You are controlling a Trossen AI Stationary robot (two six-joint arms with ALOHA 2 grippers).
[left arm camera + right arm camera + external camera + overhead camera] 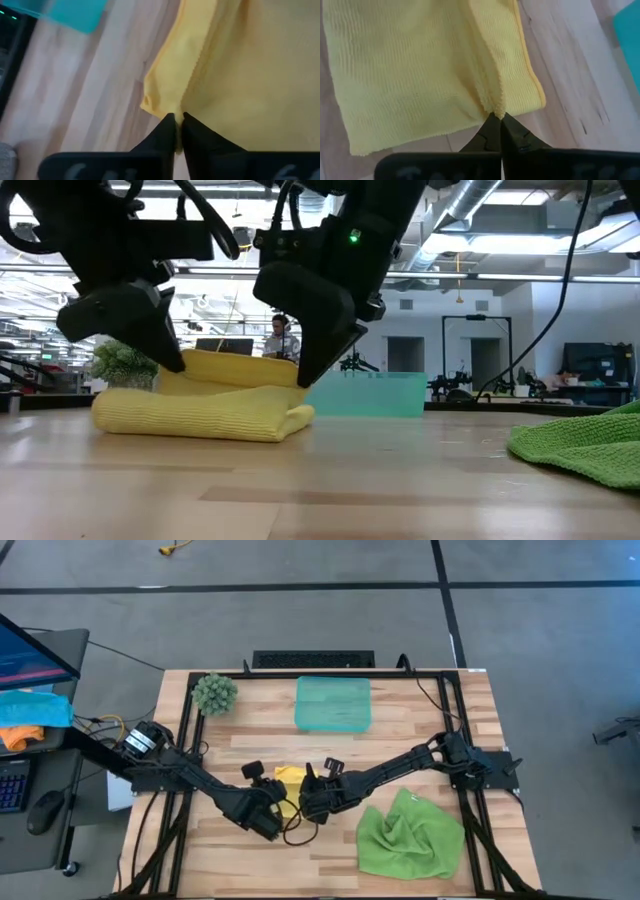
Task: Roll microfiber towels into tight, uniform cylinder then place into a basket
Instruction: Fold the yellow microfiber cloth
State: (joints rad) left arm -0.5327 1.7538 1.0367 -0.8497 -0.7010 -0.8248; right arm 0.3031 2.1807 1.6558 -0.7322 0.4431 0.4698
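Early stage: both grippers, left (176, 119) and right (496, 118), jaws pinching the part-folded yellow towel (200, 415); green towel (410, 835) unrolled, basket (333, 704) empty.

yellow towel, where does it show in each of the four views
High view: the yellow towel lies at table centre, mostly hidden under both grippers.
Low view: left of centre, folded on the wood, between the left gripper and right gripper.
Left wrist view: fills the right side, pinched at its edge.
Right wrist view: fills the left and centre, fold pinched.
Shared landmark: the teal basket, beyond the towel.
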